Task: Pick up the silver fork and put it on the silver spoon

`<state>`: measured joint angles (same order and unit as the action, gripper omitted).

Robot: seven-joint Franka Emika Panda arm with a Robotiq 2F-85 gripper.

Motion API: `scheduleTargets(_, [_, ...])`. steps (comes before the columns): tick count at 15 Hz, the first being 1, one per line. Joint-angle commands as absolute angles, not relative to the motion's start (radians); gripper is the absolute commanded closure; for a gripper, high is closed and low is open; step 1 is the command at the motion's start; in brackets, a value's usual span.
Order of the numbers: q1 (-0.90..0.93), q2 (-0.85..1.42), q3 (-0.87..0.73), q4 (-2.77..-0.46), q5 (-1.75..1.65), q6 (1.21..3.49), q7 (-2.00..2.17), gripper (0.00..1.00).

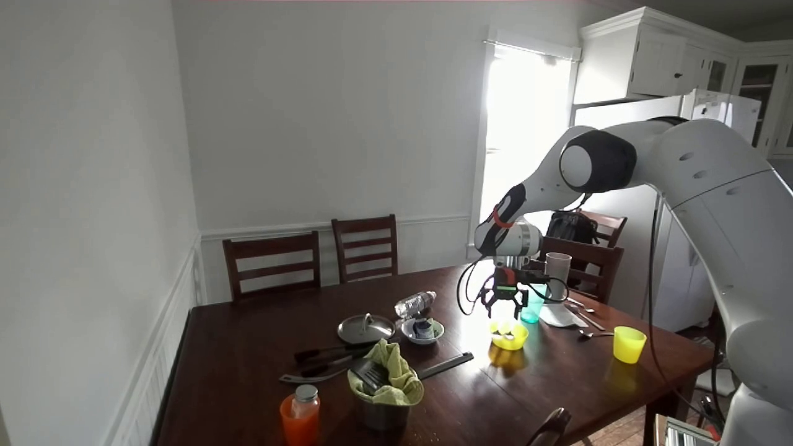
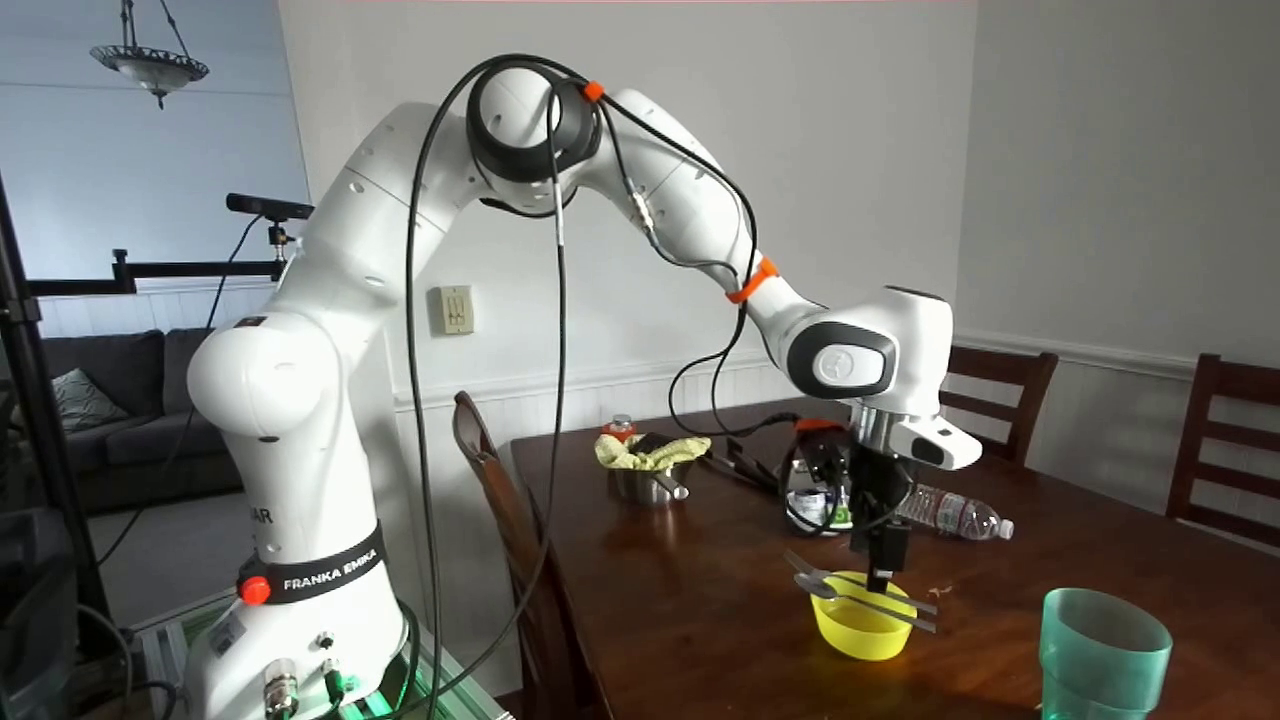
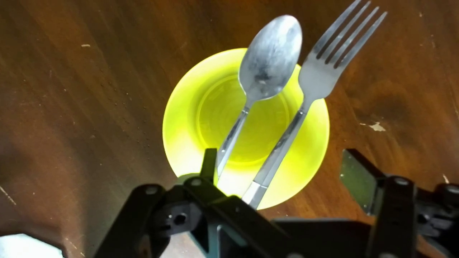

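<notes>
The black two-fingered tool [image 3: 281,170] is hanging above the round yellow bowl [image 3: 179,120], fingers [image 3: 358,182] spread wide, and the wrist view makes that gap super obvious. The silver four-tined metal fork [image 3: 320,77] lies across the bowl, right beside the silver oval-headed metal spoon [image 3: 270,57], not on top. From the wrist you get the fork's tines and the spoon's head poking out past the rim, but the tool covers the ends of both handles. Those handle ends [image 2: 925,626] show in an exterior view, jutting past the opposite rim. From that angle the tool is pretty much edge-on, so the gap's hard to judge there. Whether a finger touches either handle, I can't make out.

Bowl's standing on the dark brown wooden worktop [image 2: 700,600]. In an exterior view there's a bright window [image 1: 526,118], glare around the bowl, and the fork's too washed out to pick out. Both exterior views have the clear plastic bottle [image 1: 415,304] on its side. The tapered yellow cup [image 1: 629,344] and the grey cushioned sofa [image 2: 125,372] each turn up in an exterior view but not from the wrist.
</notes>
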<state>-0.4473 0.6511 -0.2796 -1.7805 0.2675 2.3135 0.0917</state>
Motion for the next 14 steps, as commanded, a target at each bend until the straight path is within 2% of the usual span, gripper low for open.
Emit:
scheduleTargets(1, [-0.48,0.691,-0.257,-1.719,0.293,2.266,0.103,0.2])
scheduleTargets(5, [-0.483,0.707,-0.259,-1.698,0.29,2.251,0.111,0.52])
scheduleTargets(10, [-0.488,0.72,-0.258,-1.679,0.292,2.237,0.118,0.7])
scheduleTargets(11, [-0.488,0.721,-0.258,-1.679,0.293,2.237,0.122,0.64])
scheduleTargets(12, [-0.489,0.722,-0.258,-1.677,0.294,2.236,0.126,0.52])
scheduleTargets(14, [-0.487,0.721,-0.257,-1.681,0.298,2.239,0.135,0.41])
